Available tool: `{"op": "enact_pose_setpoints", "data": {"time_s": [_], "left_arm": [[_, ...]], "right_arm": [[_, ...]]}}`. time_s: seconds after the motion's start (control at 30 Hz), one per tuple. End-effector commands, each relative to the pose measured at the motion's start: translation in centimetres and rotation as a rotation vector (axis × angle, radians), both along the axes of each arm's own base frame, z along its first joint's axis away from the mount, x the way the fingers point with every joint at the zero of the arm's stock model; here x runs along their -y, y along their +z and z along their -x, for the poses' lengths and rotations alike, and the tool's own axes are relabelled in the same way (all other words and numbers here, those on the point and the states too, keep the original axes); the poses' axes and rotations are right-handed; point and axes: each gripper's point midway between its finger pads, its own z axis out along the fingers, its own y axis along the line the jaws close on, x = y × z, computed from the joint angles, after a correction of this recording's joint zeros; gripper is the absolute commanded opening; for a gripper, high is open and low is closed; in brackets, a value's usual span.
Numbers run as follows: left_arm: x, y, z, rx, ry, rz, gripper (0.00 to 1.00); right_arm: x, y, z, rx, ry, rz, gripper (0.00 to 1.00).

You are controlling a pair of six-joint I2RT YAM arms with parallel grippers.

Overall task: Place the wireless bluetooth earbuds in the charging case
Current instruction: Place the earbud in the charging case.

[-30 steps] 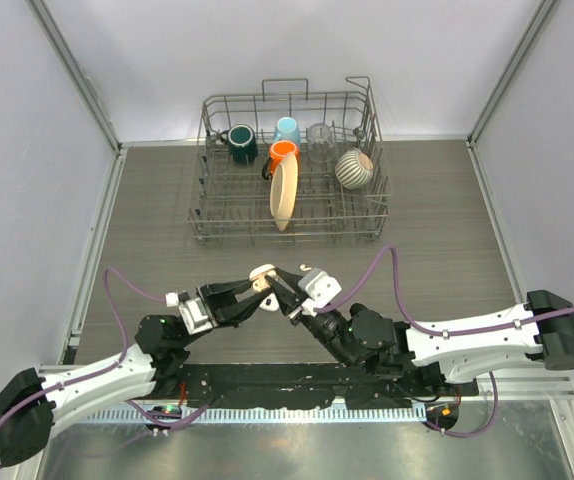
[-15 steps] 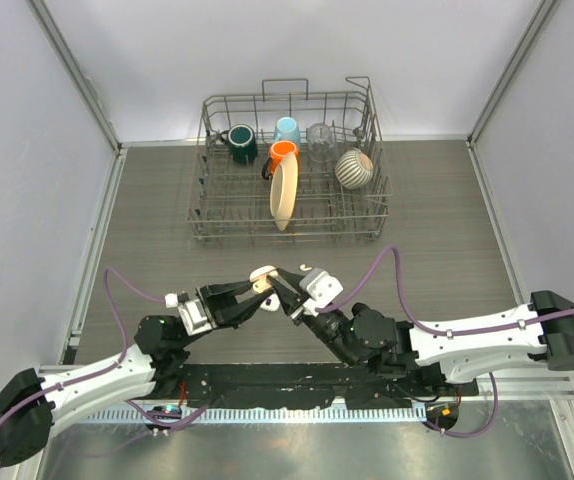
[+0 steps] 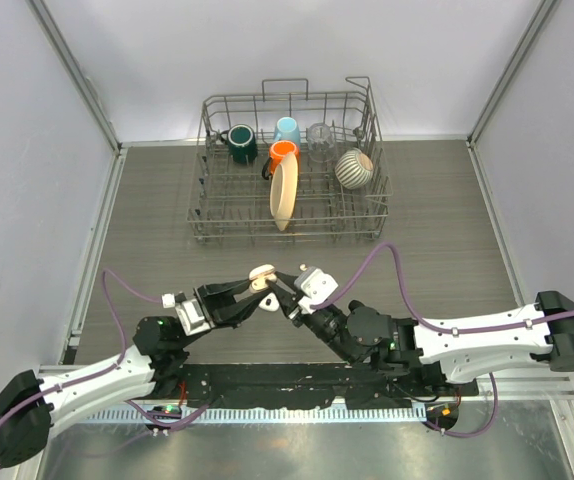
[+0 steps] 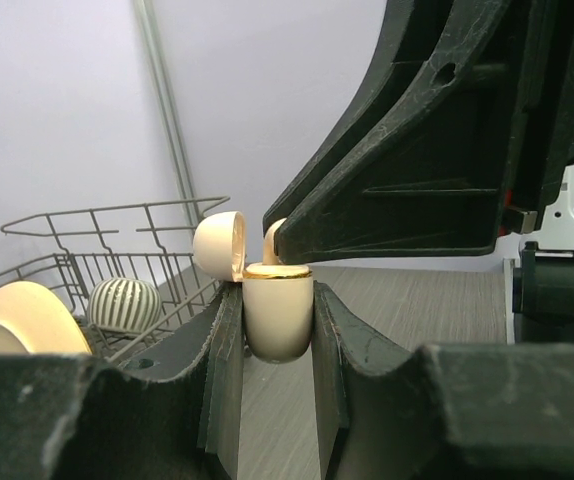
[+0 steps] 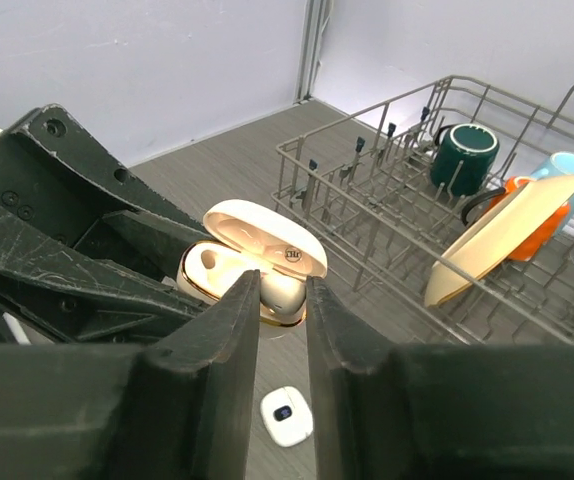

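Left gripper (image 4: pixel 277 305) is clamped on the body of the charging case (image 4: pixel 278 330). The case is held upright, clear of the tabletop (image 3: pixel 147 220), just ahead of the arm bases, with its lid (image 4: pixel 217 245) hinged open. It reads cream with a gold rim in both wrist views, not pure white. A closed white case (image 5: pixel 287 416) lies on the tabletop underneath.

Right gripper (image 5: pixel 280 292) has its fingers nearly together, pinching a small pale piece I take for an earbud (image 5: pixel 283 288). It sits right at the case mouth, beside a socket (image 5: pixel 203 262) that shows empty. Whether the stem has entered its own socket cannot be told, because the fingers hide it.

Step in hand, by my reading: seating this earbud.
- Line the stem up with the socket and come straight down, not at a slant.
- The left side should hold the rim level and not yield.
- The right finger stands close under the lid edge, so a nudge there could swing the lid or twist the case in its grip.
- Let go only when the earbud sits flush, parting the fingers slightly.
- Then draw straight up so the earbud is not lifted out.
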Motion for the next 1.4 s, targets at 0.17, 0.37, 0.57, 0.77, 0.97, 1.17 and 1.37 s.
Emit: {"op": "enact_pose_setpoints", "data": {"time_s": [0.17,0.37,0.57,0.77,0.97,1.17,1.37], "left_arm": [[-1.7,1.9,-0.1,0.054,0.058,0.098,0.0],[-1.7,0.7,-0.3,0.043,0.069,0.07,0.0],[-1.8,0.7,-0.1,0.052,0.069,0.069,0.0],[-1.9,0.9,0.2,0.059,0.061,0.075,0.0],[-2.0,1.0,0.2,0.059,0.062,0.079,0.0],[-2.2,1.3,0.3,0.066,0.064,0.087,0.0],[-2.3,1.1,0.2,0.066,0.073,0.079,0.0]], "right_arm": [[1.9,4.7,0.3,-0.093,-0.001,-0.227,0.75],[7.4,9.0,-1.7,-0.254,-0.128,-0.54,0.9],[6.9,7.1,-3.8,-0.473,-0.08,-0.464,0.9],[3.4,5.3,-2.0,-0.584,0.079,-0.359,0.79],[0.9,3.3,-0.6,-0.636,0.168,-0.262,0.59],[0.9,3.3,-0.8,-0.627,0.157,-0.262,0.56],[0.8,4.2,-0.1,-0.614,0.217,-0.281,0.55]]}}
